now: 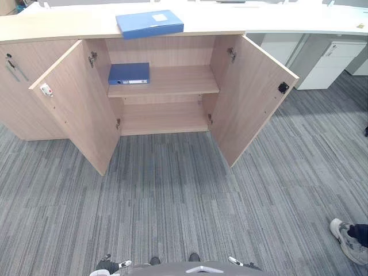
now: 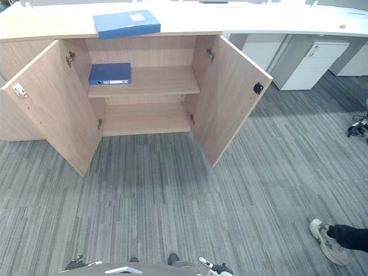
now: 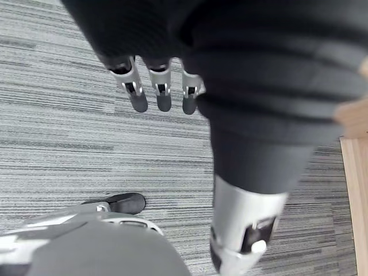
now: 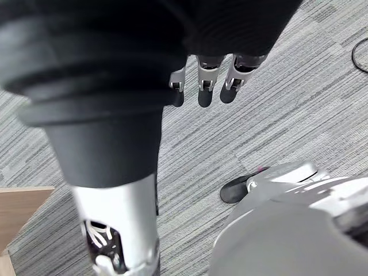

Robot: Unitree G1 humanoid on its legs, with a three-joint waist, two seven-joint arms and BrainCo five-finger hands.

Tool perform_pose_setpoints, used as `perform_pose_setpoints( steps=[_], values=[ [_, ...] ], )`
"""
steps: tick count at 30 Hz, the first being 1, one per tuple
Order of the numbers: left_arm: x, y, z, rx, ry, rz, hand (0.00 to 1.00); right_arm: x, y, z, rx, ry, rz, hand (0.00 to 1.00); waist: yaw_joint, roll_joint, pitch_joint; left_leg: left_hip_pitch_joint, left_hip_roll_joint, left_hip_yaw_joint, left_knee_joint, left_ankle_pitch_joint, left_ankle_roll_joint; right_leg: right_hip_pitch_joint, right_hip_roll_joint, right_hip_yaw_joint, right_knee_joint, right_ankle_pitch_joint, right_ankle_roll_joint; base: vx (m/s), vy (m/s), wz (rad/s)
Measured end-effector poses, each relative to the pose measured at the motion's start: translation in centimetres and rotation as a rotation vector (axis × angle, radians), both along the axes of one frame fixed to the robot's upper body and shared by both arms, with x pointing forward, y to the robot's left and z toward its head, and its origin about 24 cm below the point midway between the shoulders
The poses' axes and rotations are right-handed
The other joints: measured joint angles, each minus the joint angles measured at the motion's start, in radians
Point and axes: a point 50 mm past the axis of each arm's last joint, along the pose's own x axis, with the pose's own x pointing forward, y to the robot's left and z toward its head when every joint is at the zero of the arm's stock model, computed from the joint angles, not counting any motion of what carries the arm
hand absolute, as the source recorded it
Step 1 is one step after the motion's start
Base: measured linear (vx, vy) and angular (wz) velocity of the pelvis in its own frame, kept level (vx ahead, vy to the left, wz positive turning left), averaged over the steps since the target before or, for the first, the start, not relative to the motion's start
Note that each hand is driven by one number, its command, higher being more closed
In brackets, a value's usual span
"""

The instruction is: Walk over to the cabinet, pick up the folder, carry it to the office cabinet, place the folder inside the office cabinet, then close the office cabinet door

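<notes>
A light blue folder (image 1: 149,23) lies flat on the wooden top of the cabinet (image 1: 52,26) ahead of me. Both doors stand open, the left door (image 1: 75,109) and the right door (image 1: 253,98) swung out toward me. On the upper shelf (image 1: 178,80) inside lies a darker blue folder (image 1: 129,73) at the left end; the lower shelf is bare. My left hand (image 3: 163,92) hangs over the carpet with straight fingers and holds nothing. My right hand (image 4: 206,86) hangs the same way, open, well short of the cabinet.
Grey striped carpet (image 1: 172,195) stretches between me and the cabinet. A white drawer unit (image 1: 333,63) stands under the desk at the back right. A person's shoe (image 1: 348,241) rests on the floor at the lower right.
</notes>
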Motion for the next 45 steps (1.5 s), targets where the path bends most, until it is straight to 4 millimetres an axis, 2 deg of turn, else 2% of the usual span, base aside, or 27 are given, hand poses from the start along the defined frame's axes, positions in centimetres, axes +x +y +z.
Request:
perform_pose_setpoints(
  steps=[4,23,29,31,33,34,36,37,38,39,40,42,44,45],
  values=[
    [0.3,-0.2,0.0,-0.004,-0.007,-0.004,0.0,0.4,0.0,0.1,-0.002,-0.009,0.007,0.0,0.0,0.005,0.017,0.031,0.001,0.002,-0.001,-0.008,-0.012,0.032,0.0,-0.006,-0.007,-0.002,0.004,-0.02,-0.013,0.0],
    [0.7,-0.3,0.1,0.012,-0.006,-0.082,0.0,0.7,0.1,0.1,-0.004,-0.011,0.028,0.0,0.002,0.005,0.021,0.018,0.002,0.039,-0.009,-0.003,-0.008,0.027,0.003,0.015,-0.049,0.022,0.0,-0.04,-0.03,-0.05],
    [1.2,-0.2,0.1,0.021,-0.002,-0.124,0.0,2.3,0.2,0.4,-0.023,-0.033,0.104,0.0,0.004,0.0,0.028,-0.009,0.003,0.085,-0.007,-0.015,0.002,-0.021,0.006,0.057,-0.04,0.025,0.005,-0.03,-0.015,-0.21],
    [1.4,-0.2,0.1,0.022,-0.007,-0.132,0.0,2.9,0.3,0.5,-0.023,-0.047,0.108,0.0,0.004,0.001,0.033,-0.025,0.002,0.099,-0.002,-0.026,0.004,-0.065,0.005,0.071,0.009,-0.003,0.016,0.0,0.01,-0.18],
    [1.9,0.1,0.3,0.031,-0.019,-0.136,0.0,3.5,0.4,0.7,-0.021,-0.065,0.11,0.0,0.003,-0.007,0.055,-0.047,0.001,0.107,0.059,-0.066,0.014,-0.117,-0.005,0.073,0.127,-0.066,0.026,0.04,0.033,-0.04],
    [2.1,0.4,0.4,0.04,-0.028,-0.137,0.0,3.6,0.6,0.7,-0.02,-0.074,0.109,0.0,0.003,-0.015,0.068,-0.059,-0.002,0.105,0.117,-0.111,0.02,-0.151,-0.023,0.067,0.241,-0.12,0.043,0.06,0.028,0.02],
    [2.5,0.0,0.4,0.031,-0.038,-0.137,0.0,4.0,0.4,0.9,-0.028,-0.093,0.109,0.0,0.01,-0.008,0.084,-0.057,0.002,0.107,0.154,-0.144,0.032,-0.204,-0.032,0.041,0.388,-0.145,0.061,0.05,0.038,-0.07],
    [2.7,-0.1,0.4,0.029,-0.041,-0.137,0.0,4.4,0.4,1.1,-0.033,-0.11,0.11,0.0,0.009,-0.001,0.089,-0.053,0.005,0.107,0.17,-0.154,0.043,-0.276,-0.043,0.013,0.546,-0.146,0.057,0.04,0.046,-0.04],
    [2.7,-0.1,0.4,0.029,-0.041,-0.136,0.0,4.5,0.4,1.2,-0.034,-0.117,0.111,0.0,0.007,0.005,0.093,-0.042,0.003,0.106,0.173,-0.16,0.048,-0.311,-0.054,-0.002,0.612,-0.151,0.047,0.16,0.065,0.05],
    [3.0,0.0,0.5,0.031,-0.05,-0.134,0.0,4.9,0.2,1.4,-0.04,-0.131,0.112,0.0,0.004,0.002,0.095,-0.029,0.0,0.102,0.179,-0.177,0.05,-0.36,-0.073,-0.035,0.713,-0.191,0.04,0.26,0.05,0.05],
    [3.0,0.0,0.5,0.033,-0.049,-0.132,0.0,4.9,0.2,1.4,-0.041,-0.133,0.112,0.0,0.004,0.001,0.095,-0.008,0.002,0.093,0.177,-0.188,0.045,-0.384,-0.084,-0.066,0.745,-0.234,0.038,0.26,0.05,0.07],
    [3.1,0.0,0.5,0.033,-0.051,-0.131,0.0,5.0,0.2,1.4,-0.042,-0.136,0.112,0.0,-0.007,0.004,0.097,0.019,0.014,0.076,0.154,-0.197,0.034,-0.414,-0.084,-0.117,0.708,-0.265,0.031,0.31,-0.01,0.22],
    [3.4,-0.2,0.5,0.029,-0.056,-0.13,0.0,5.3,-0.2,1.6,-0.054,-0.144,0.115,0.0,-0.022,0.018,0.105,0.045,0.042,0.055,0.125,-0.204,0.017,-0.441,-0.049,-0.139,0.58,-0.246,0.013,0.43,-0.076,0.36],
    [3.4,-0.3,0.5,0.027,-0.057,-0.132,0.0,5.3,-0.3,1.6,-0.058,-0.141,0.115,0.0,-0.029,0.024,0.108,0.061,0.053,0.039,0.114,-0.212,-0.001,-0.441,-0.029,-0.135,0.499,-0.207,0.004,0.42,-0.124,0.63]
  ],
)
